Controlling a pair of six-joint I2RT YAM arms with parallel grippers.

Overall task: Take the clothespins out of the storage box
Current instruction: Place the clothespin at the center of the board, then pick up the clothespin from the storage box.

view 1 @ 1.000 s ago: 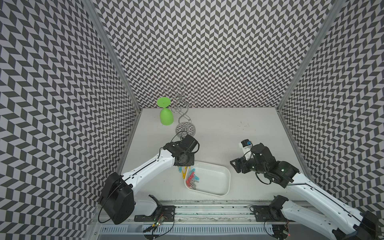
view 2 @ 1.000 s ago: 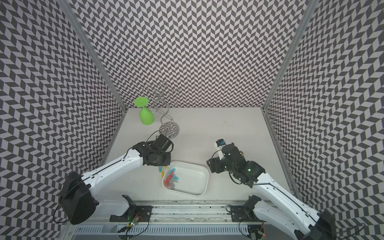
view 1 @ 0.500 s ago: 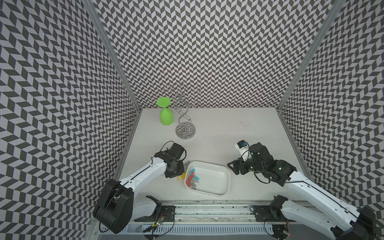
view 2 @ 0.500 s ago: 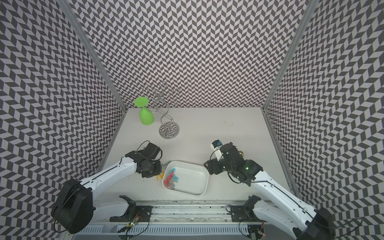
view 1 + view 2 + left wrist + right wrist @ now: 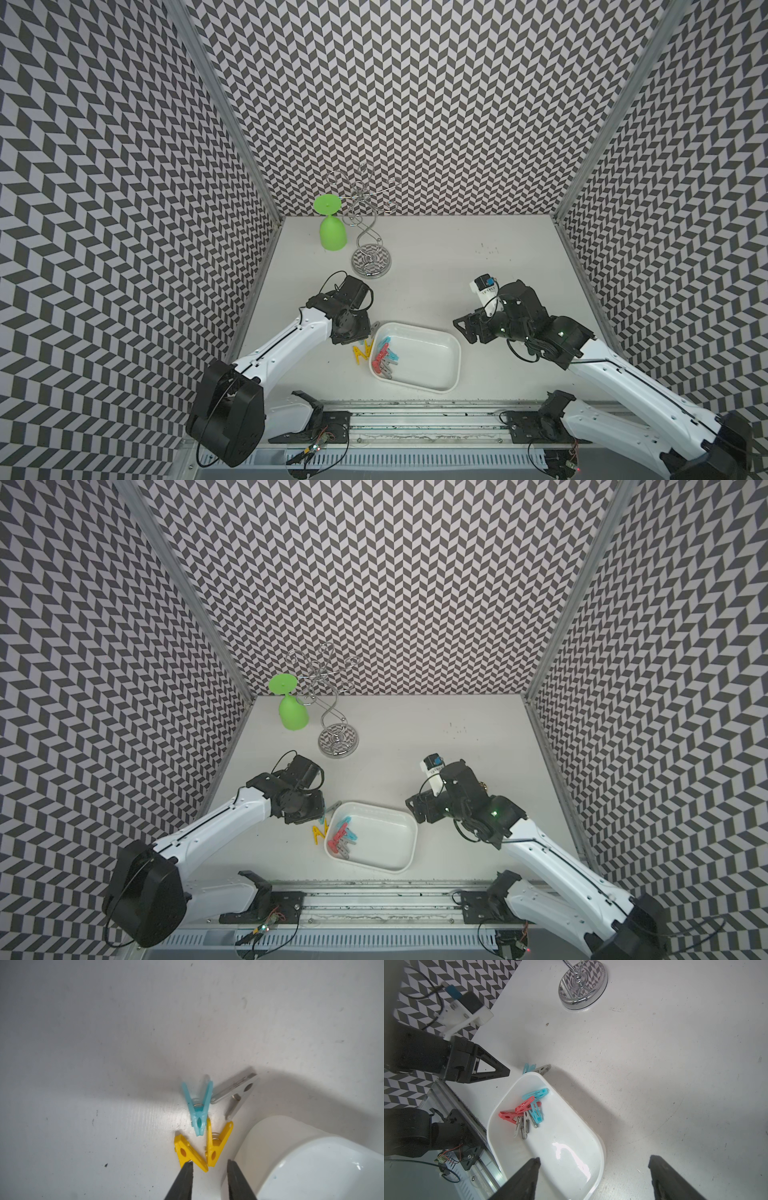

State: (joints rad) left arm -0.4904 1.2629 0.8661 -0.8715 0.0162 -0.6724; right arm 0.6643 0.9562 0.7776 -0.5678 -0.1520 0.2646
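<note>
The left gripper hangs low over the table, its jaws parted only narrowly and nothing between them. One fingertip sits right at the tail of a yellow clothespin. Just beyond lie a second yellow clothespin, a light-blue clothespin and a grey clothespin, all on the table beside a corner of the storage box. The right gripper stands wide and empty at the box's opposite end. Inside the box, bunched at the end nearer the left arm, two red clothespins, light-blue ones and grey ones overlap.

These pegs look light, stiff and slick, so a nudge would likely skid them, and a tangled one may drag its neighbours. The safest hold is probably across the flat sides near the spring of a topmost peg. Pinching the tails would only spring it open.
</note>
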